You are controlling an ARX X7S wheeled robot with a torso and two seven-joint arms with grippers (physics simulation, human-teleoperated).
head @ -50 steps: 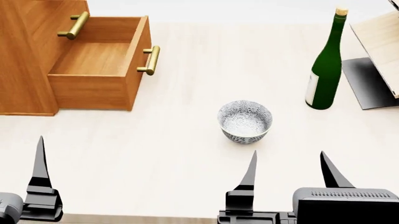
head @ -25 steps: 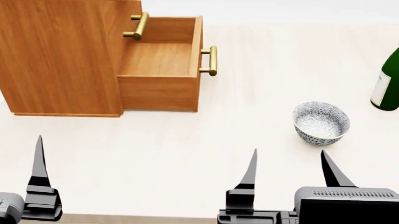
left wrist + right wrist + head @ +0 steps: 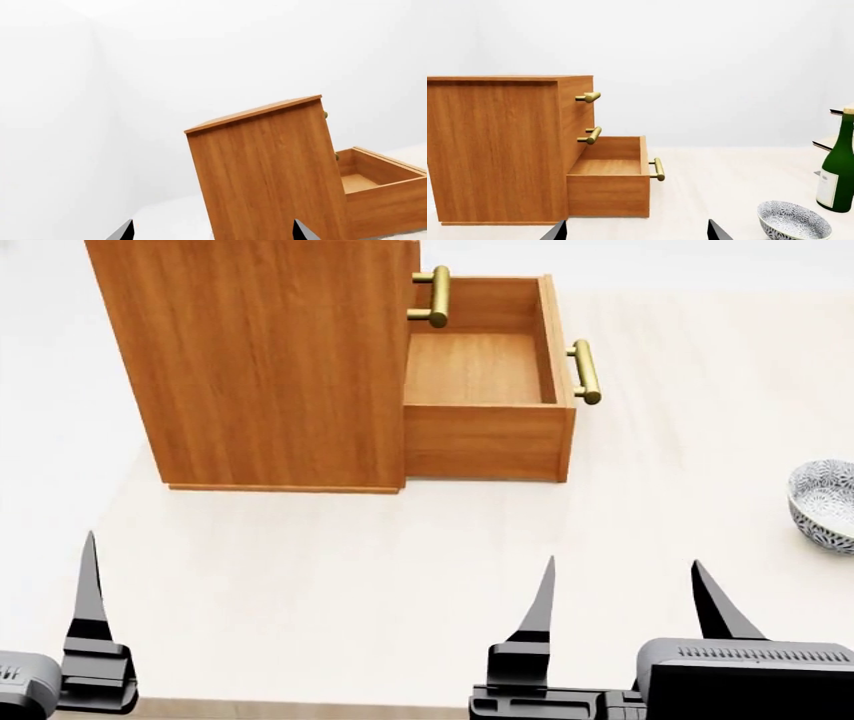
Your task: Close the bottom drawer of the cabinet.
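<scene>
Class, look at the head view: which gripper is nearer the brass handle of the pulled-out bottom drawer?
Right. The right gripper sits almost straight below the bottom drawer's handle; the left gripper is far off left, before the cabinet side.

Plain white walls [image 3: 727,60], pale wood-grain tabletop [image 3: 347,580], even diffuse light, no hard shadows

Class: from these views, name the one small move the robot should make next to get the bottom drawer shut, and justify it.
Probably reach the right gripper toward the bottom drawer and its handle: the drawer stands fully pulled out of the cabinet, and both open grippers hang well short of it.
</scene>
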